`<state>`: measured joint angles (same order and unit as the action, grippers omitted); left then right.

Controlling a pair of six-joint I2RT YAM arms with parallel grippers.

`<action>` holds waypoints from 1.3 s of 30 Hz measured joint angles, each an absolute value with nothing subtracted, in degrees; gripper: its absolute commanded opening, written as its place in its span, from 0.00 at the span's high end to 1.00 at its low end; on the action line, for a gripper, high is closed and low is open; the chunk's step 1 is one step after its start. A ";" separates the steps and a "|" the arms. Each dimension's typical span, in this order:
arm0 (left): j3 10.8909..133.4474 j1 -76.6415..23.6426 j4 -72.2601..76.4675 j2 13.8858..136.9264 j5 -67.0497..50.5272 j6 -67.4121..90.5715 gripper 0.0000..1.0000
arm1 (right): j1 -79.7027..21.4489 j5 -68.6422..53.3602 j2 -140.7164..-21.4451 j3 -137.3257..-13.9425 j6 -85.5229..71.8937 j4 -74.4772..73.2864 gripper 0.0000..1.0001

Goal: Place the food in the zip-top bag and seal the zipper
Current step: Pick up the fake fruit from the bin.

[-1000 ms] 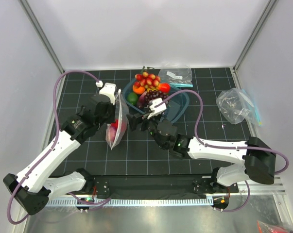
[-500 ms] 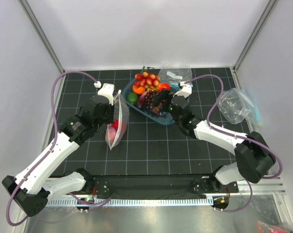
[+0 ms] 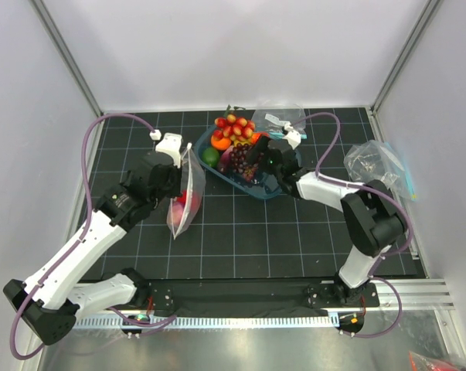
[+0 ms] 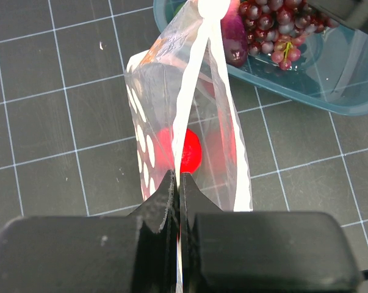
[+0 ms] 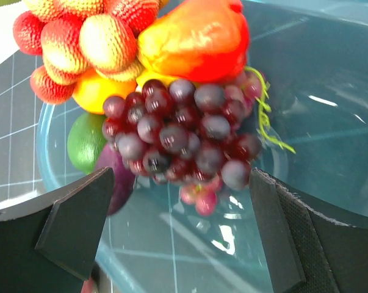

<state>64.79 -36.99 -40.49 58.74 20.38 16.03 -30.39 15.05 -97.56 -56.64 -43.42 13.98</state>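
My left gripper (image 4: pixel 177 183) is shut on the mouth edge of the white-dotted zip-top bag (image 4: pixel 190 122) and holds it upright with its mouth open; the bag also shows in the top view (image 3: pixel 186 197). A red tomato (image 4: pixel 185 149) lies inside the bag. The white zipper strip (image 4: pixel 193 73) runs along the mouth edge. My right gripper (image 5: pixel 180 226) is open and empty, low over the blue tray (image 5: pixel 330 134), with the dark purple grape bunch (image 5: pixel 184 131) just ahead between its fingers. The purple onion (image 5: pixel 113 177) lies left of the grapes.
The tray (image 3: pixel 283 185) also holds a lychee cluster (image 5: pixel 80 43), an orange-red fruit (image 5: pixel 196 36) and a green lime (image 5: pixel 86 143). A plain clear bag (image 3: pixel 283 117) lies behind the tray, another (image 3: pixel 372 166) at the right. White walls enclose the black mat.
My right gripper has swung from beside the bag back to the tray and now sits open in front of the grape bunch. The left gripper and the bag have stayed put.
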 measured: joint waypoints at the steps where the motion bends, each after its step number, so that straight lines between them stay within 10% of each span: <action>1: 64.79 -36.99 -40.51 58.74 20.38 16.03 1.00 | -30.39 14.98 -98.61 -57.67 -43.24 13.85 0.00; 11: 64.77 -36.99 -40.51 58.74 20.36 16.03 1.00 | -30.15 14.00 -110.17 -70.74 -41.95 8.38 0.01; 21: 64.55 -36.99 -40.49 58.74 20.36 16.03 1.00 | -30.15 11.42 -111.48 -69.23 -40.66 9.10 0.76; 39: 64.38 -36.99 -40.49 58.74 20.38 16.01 1.00 | -30.37 7.84 -89.62 -47.75 -37.04 24.58 0.80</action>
